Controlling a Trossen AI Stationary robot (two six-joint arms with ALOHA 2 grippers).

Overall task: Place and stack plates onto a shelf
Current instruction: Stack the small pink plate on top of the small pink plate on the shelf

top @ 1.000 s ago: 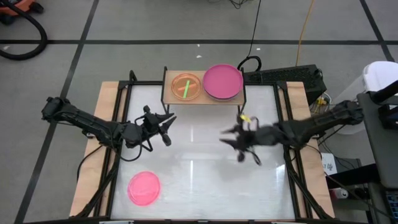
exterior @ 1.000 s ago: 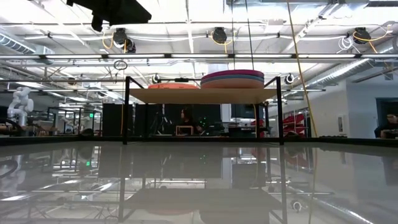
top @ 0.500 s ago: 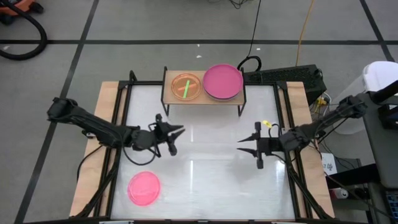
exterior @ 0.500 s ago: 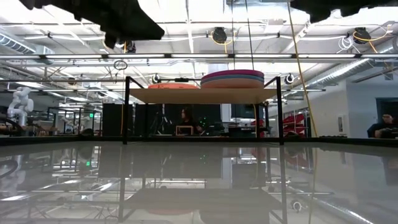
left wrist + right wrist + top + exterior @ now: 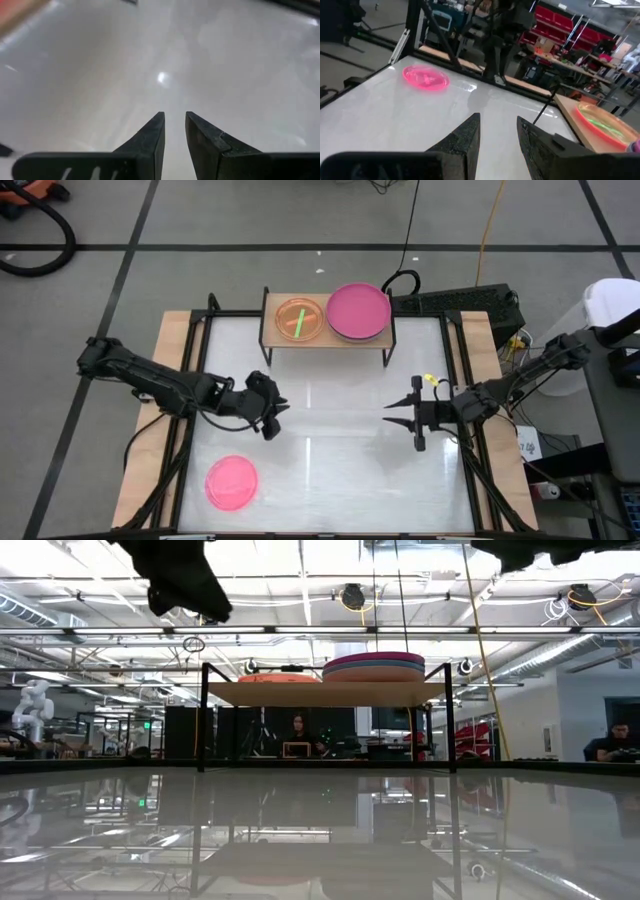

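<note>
1. Left gripper (image 5: 272,418) hangs above the middle-left of the tabletop (image 5: 330,470), its two dark fingers (image 5: 148,141) a narrow gap apart with nothing between them; its wrist view shows only bare white surface ahead.

2. One loose hot-pink plate (image 5: 232,482) lies flat on the tabletop in the near-left part, nearer than the left gripper and a little to its left, clearly apart from it. The coming move turns on this relation: the left gripper would have to come toward the near edge and slightly left, then drop to the plate's rim.

3. Right gripper (image 5: 397,418) hovers over the middle-right of the tabletop, its fingers parted and empty. Its wrist view looks across at the hot-pink plate (image 5: 425,78) well beyond its tips, so the left arm is plainly the nearer one.

4. Being round and lying flat, the plate has no long axis and points nowhere; I judge that any spot on its rim serves for a pinch, the edge facing the left gripper being the shortest reach.

5. At the far edge stands the shelf (image 5: 272,332) on black legs. On its left half sits an orange plate (image 5: 299,319) with a green streak on it; on its right half a stack of larger plates topped by a magenta plate (image 5: 357,311).

6. From the low view, the left pile sits much lower than the right stack, and the loose plate looks closer in size to the orange one, so the left pile seems its likely home.
</note>
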